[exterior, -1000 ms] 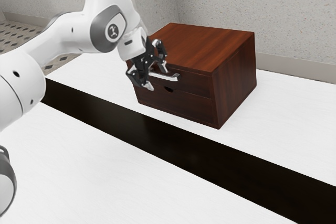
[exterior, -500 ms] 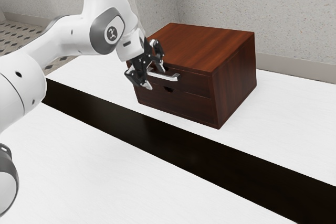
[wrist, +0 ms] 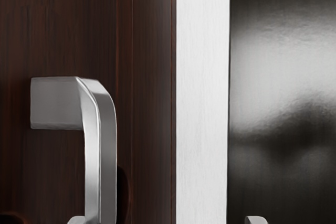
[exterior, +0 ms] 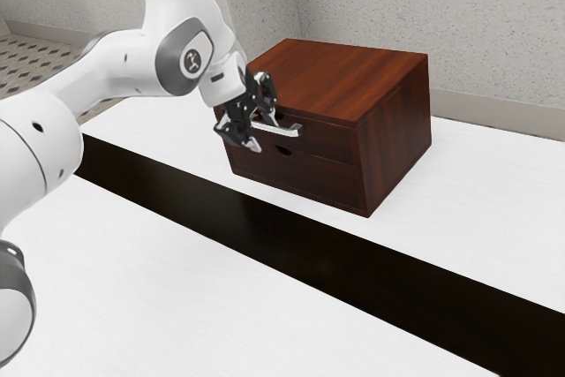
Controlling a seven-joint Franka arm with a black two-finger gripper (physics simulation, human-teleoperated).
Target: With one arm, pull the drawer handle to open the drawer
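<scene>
A dark wooden cabinet (exterior: 340, 86) stands on the white table. Its upper drawer front (exterior: 322, 140) sits flush with the cabinet body. A silver bar handle (exterior: 281, 129) is mounted on that front. My gripper (exterior: 258, 126) is at the end of the handle nearer the exterior view's left, open, with one finger above the bar and one below it. Up close in the wrist view, the handle (wrist: 93, 139) stands out from the drawer front (wrist: 58, 30), closer to one side of my hand than the other.
A wide black stripe (exterior: 265, 227) runs across the white table (exterior: 177, 306) in front of the cabinet. A second drawer front (exterior: 309, 174) lies below the upper one. A grey wall rises behind the cabinet.
My hand has shifted slightly toward the cabinet, bringing the fingers closer around the handle's end. The drawer and cabinet have not moved.
</scene>
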